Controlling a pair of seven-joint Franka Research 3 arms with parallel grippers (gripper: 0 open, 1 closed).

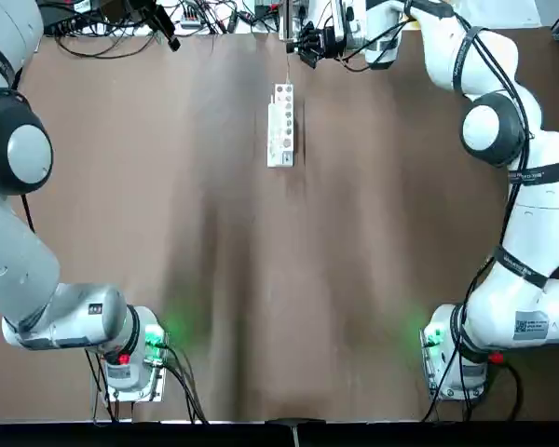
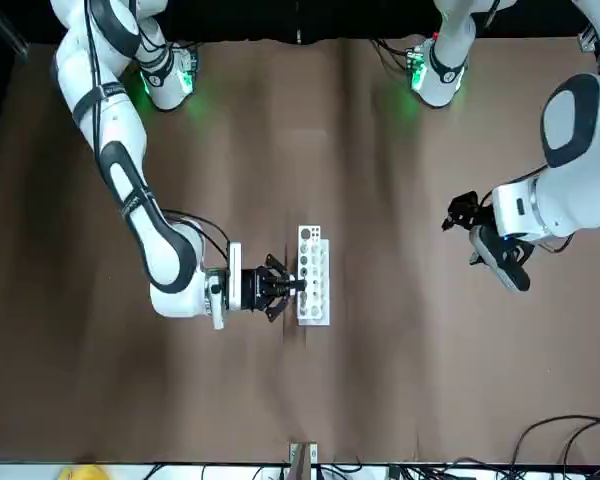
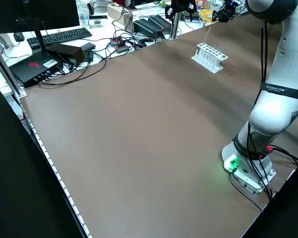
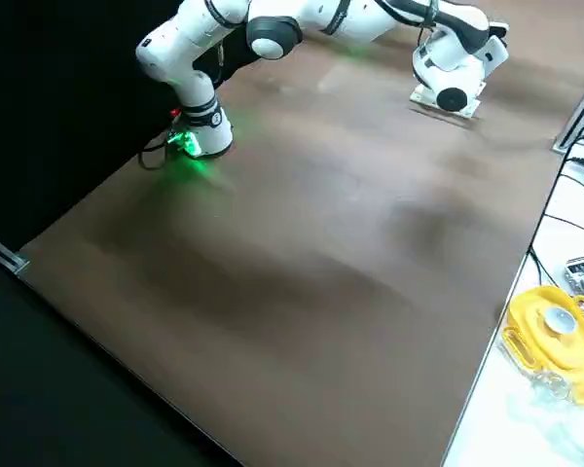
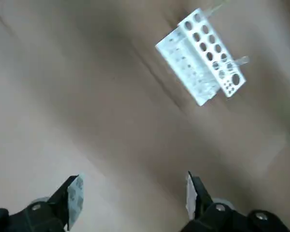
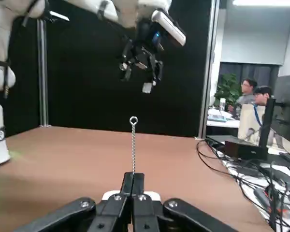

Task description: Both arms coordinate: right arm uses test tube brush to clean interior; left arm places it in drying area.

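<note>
The drying area, a small white rack [image 1: 280,126] with a row of holes, stands at the far middle of the table. My right gripper [image 1: 305,43] hovers just beyond the rack's far end, shut on the test tube brush [image 1: 287,70], a thin wire. In the right wrist view the brush's wire [image 6: 133,145] rises from between the shut fingers [image 6: 127,186] and ends in a small loop. The front view puts the right gripper [image 2: 280,285] right beside the rack [image 2: 313,275]. My left gripper [image 5: 133,195] is open and empty, raised over the table to the rack's left [image 5: 203,63].
Cables, a keyboard and boxes crowd the bench [image 3: 89,39] beyond the far edge. A yellow object [image 4: 555,331] lies off the table at the right side. Two people [image 6: 253,94] sit in the background. Both arm bases [image 1: 130,358] stand at the near edge.
</note>
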